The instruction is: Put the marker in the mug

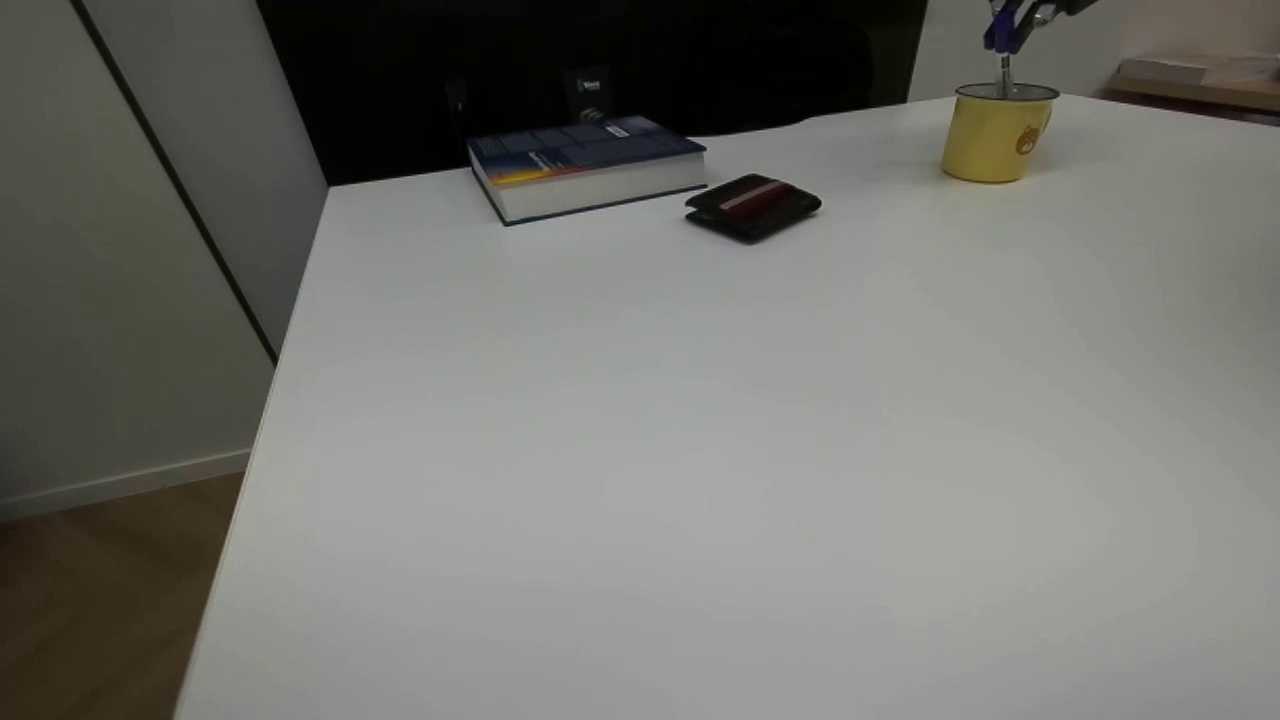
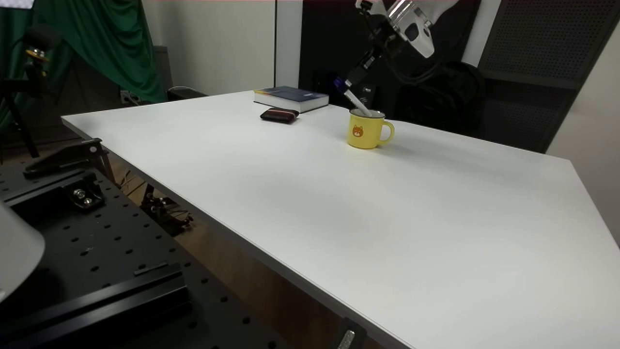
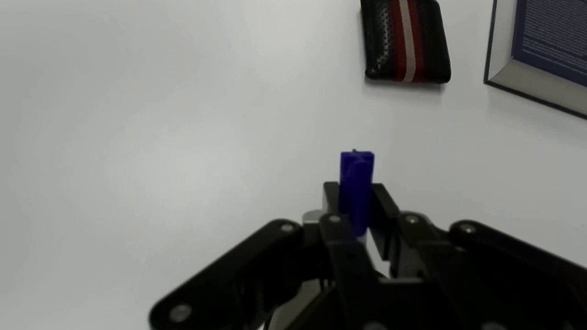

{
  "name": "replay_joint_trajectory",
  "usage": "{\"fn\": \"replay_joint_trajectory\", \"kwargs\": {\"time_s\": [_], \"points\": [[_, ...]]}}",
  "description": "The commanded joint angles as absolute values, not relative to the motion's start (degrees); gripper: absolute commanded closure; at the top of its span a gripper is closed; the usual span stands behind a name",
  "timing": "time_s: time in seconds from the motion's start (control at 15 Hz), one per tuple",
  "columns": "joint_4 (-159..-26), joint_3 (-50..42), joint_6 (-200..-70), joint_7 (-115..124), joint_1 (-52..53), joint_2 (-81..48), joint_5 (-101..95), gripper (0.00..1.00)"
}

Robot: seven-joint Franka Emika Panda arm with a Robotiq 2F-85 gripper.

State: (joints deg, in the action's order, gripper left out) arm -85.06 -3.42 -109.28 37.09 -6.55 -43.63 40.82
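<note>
The yellow mug stands upright on the white table in both exterior views, with its handle on the right side. The marker leans at a tilt with its white lower end inside the mug's rim; it also shows above the mug in an exterior view. My gripper is shut on the marker's dark blue cap end, which sticks up between the fingertips. The gripper is above the mug's opening. In the wrist view the mug is mostly hidden behind my gripper.
A black wallet with a red and white stripe lies on the table, and a thick blue book lies beside it near the table's edge. Both show in the wrist view, the wallet nearer. A black perforated platform adjoins the white table.
</note>
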Motion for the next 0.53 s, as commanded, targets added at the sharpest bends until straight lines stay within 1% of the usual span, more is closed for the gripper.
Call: {"fn": "replay_joint_trajectory", "kwargs": {"time_s": [0.0, 0.2, 0.27, 0.33, 0.47], "points": [[-83.3, -2.9, -109.3, 36.8, -8.1, -45.7, 42.8, 0.95], [-83.5, -3.0, -109.3, 36.5, -8.5, -45.8, 42.8, 0.95], [-83.5, -3.1, -109.3, 36.6, -8.5, -45.9, 42.5, 0.72], [-83.4, -3.1, -109.3, 36.5, -8.6, -45.9, 42.4, 0.55], [-83.3, -3.1, -109.2, 36.5, -8.4, -45.9, 42.0, 0.44]]}}
